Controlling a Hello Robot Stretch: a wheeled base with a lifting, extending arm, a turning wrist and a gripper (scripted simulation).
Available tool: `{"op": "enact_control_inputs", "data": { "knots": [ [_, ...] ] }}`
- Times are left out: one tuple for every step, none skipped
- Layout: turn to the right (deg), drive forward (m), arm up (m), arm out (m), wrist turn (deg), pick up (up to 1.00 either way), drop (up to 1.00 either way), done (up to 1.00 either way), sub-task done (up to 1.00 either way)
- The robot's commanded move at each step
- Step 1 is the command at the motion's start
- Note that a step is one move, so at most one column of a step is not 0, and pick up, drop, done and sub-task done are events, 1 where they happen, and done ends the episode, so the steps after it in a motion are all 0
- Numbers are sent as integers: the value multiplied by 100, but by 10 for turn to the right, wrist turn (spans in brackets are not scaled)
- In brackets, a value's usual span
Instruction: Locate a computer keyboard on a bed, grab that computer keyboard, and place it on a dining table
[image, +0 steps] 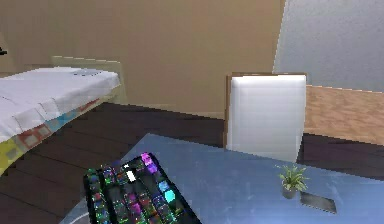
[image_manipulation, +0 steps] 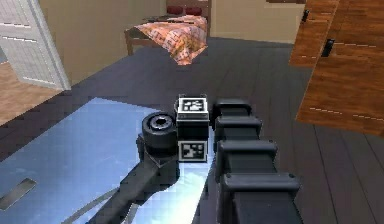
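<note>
A black computer keyboard (image: 138, 192) with brightly coloured keys shows at the forward view's bottom, slanted over the near end of a blue-grey dining table (image: 240, 175). I cannot tell whether it rests on the tabletop. The bed (image: 45, 100), with a white cover and a patterned edge, stands at the left. In the arm side view the arm's dark bar (image_manipulation: 245, 165) rises beside the same table (image_manipulation: 70, 150). Left of the white marker squares (image_manipulation: 191, 106), the gripper (image_manipulation: 135, 190) slopes down toward the bottom edge. Its far end is hard to make out, so I cannot tell whether it holds anything.
A white chair (image: 266, 115) stands at the table's far side. A small potted plant (image: 293, 180) and a flat dark object (image: 318, 203) sit on the table's right part. Another bed with an orange patterned blanket (image_manipulation: 175, 40), a wooden cabinet (image_manipulation: 345, 60) and a white door (image_manipulation: 30, 45) lie farther out.
</note>
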Motion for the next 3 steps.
{"op": "enact_control_inputs", "data": {
  "knots": [
    [0,0,0,0,390,0,0,0,0],
    [0,0,-10,0,0,0,0,0,0],
    [0,0,-32,0,0,0,0,0,0]
  ]
}}
